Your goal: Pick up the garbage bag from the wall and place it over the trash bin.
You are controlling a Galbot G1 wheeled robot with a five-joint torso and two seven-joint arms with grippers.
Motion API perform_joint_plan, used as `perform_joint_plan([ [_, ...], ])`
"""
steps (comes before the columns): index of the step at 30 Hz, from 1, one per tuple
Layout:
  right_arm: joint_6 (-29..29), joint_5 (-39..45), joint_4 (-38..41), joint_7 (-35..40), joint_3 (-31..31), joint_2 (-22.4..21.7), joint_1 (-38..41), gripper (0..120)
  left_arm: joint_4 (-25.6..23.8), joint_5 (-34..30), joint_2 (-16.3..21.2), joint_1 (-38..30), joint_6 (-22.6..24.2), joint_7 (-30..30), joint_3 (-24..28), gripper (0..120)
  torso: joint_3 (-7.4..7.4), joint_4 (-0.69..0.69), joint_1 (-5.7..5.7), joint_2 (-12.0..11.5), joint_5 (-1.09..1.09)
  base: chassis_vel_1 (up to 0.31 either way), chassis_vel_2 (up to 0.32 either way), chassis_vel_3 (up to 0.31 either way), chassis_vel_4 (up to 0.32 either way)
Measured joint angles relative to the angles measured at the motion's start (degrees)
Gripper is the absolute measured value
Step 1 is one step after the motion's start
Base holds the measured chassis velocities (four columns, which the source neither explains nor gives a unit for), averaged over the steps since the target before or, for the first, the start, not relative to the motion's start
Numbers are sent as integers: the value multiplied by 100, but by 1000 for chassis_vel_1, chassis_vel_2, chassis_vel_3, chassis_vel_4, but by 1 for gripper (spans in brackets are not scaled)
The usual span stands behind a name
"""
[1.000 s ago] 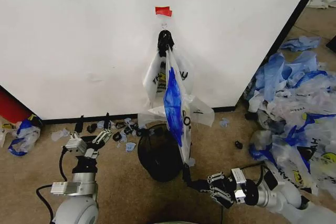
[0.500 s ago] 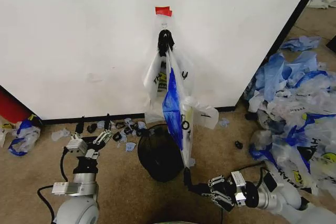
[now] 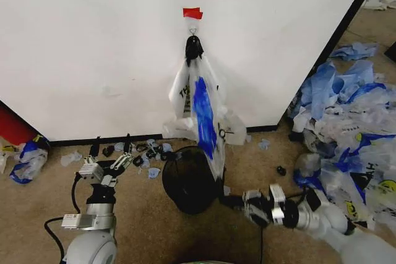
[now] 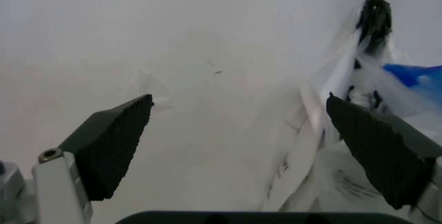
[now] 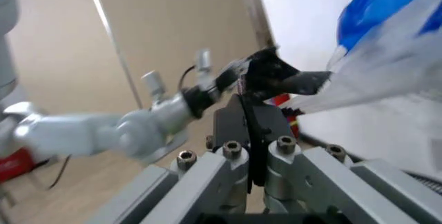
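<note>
The garbage bag hangs from the small hook on the wall, its whitish film and blue streak trailing down past the rim of the trash bin. Since a second ago it has drawn in closer to the wall, narrower, with less film billowing out sideways. The right gripper, just beside the bin, stays clenched on the bag's lower end and has shifted toward the bin. The left gripper, on the bin's other side, has its fingers spread wide.
</note>
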Motion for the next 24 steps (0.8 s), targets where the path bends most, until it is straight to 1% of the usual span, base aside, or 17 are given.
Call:
perform_joint_plan([
  [3, -10, 62, -87, 122, -86, 91, 150, 0, -31, -20, 23, -8, -9, 62, 31, 99, 0, -1, 0, 0, -1, 0, 0, 0, 0],
  [7, -12, 94, -289, 345, -284, 389, 453, 0, -169, -195, 72, -50, -19, 119, 204, 99, 0, 0, 0, 0, -1, 0, 0, 0, 0],
  [8, -12, 94, -289, 345, -284, 389, 453, 0, -169, -195, 72, -50, -19, 119, 204, 99, 0, 0, 0, 0, -1, 0, 0, 0, 0],
  [10, -15, 95, -385, 439, -385, 577, 565, 0, -364, -407, 183, -82, 40, 240, 329, 99, 0, 0, 0, 0, 1, 0, 0, 0, 0],
  [12, -21, 78, -439, 469, -439, 684, 612, 0, -571, -685, 361, -142, 128, 372, 454, 99, 0, 1, 0, 0, 0, 0, 0, 0, 0],
  [14, -46, 31, -471, 470, -477, 777, 638, 0, -855, -1193, 691, -339, 275, 509, 657, 99, 0, 0, 0, 0, 0, 0, 0, 0, 0],
  [15, -46, 31, -471, 470, -477, 777, 638, 0, -855, -1193, 691, -339, 275, 509, 657, 99, 0, 0, 0, 0, 0, 0, 0, 0, 0],
  [17, -68, -12, -474, 463, -500, 824, 649, 0, -1007, -1758, 1042, -605, 410, 584, 863, 99, 0, -1, 0, 0, 1, 0, 0, 0, 0],
  [19, -87, -65, -458, 462, -515, 857, 644, 0, -1024, -2274, 1353, -906, 517, 591, 1142, 99, 0, -1, 0, 0, 0, 0, 0, 0, 0],
  [20, -87, -65, -458, 462, -515, 857, 644, 0, -1024, -2274, 1353, -906, 517, 591, 1142, 99, 0, -1, 0, 0, 0, 0, 0, 0, 0],
  [22, -100, -106, -423, 471, -525, 870, 621, 0, -949, -2726, 1633, -1259, 569, 589, 1527, 99, 0, 0, 0, 0, 0, 0, 0, 0, 0],
  [24, -107, -143, -392, 481, -523, 886, 584, 0, -866, -3071, 1803, -1645, 582, 591, 1894, 99, 1, -1, 0, 0, -2, 0, 0, 0, 0],
])
